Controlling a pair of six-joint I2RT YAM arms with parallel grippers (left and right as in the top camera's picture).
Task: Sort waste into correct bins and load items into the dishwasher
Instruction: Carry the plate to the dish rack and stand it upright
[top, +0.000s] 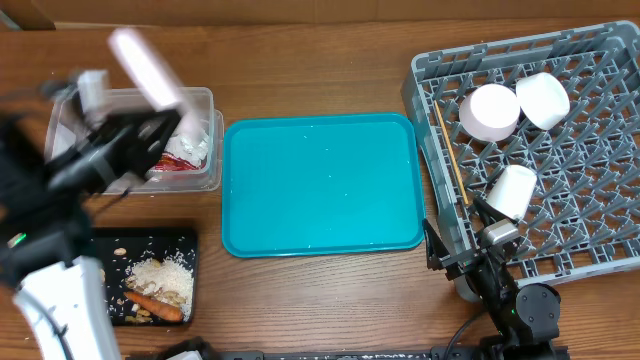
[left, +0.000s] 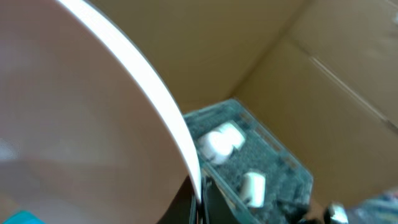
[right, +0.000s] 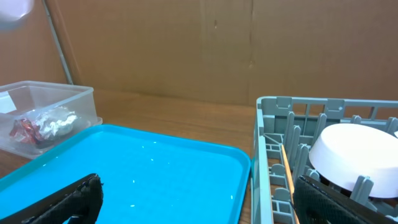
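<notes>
Overhead, the left gripper (top: 165, 125) is clamped on the rim of a pale-pink dish (top: 145, 62), held high and steeply tilted near the clear tub (top: 205, 100) — probably tipped to shed leftovers before loading; napkin (top: 195, 145) and wrapper (top: 175, 160) lie in the tub; the right gripper (right: 205, 208), fingers wide apart, hangs beside the dish rack (top: 590, 200) — idle, I judge.

Tub (top: 205, 95) L, shallow tray (top: 100, 240) before it; serving tray (top: 320, 185) mid; rack (top: 590, 200) R holds bowls (top: 490, 112), cup (top: 512, 190).
</notes>
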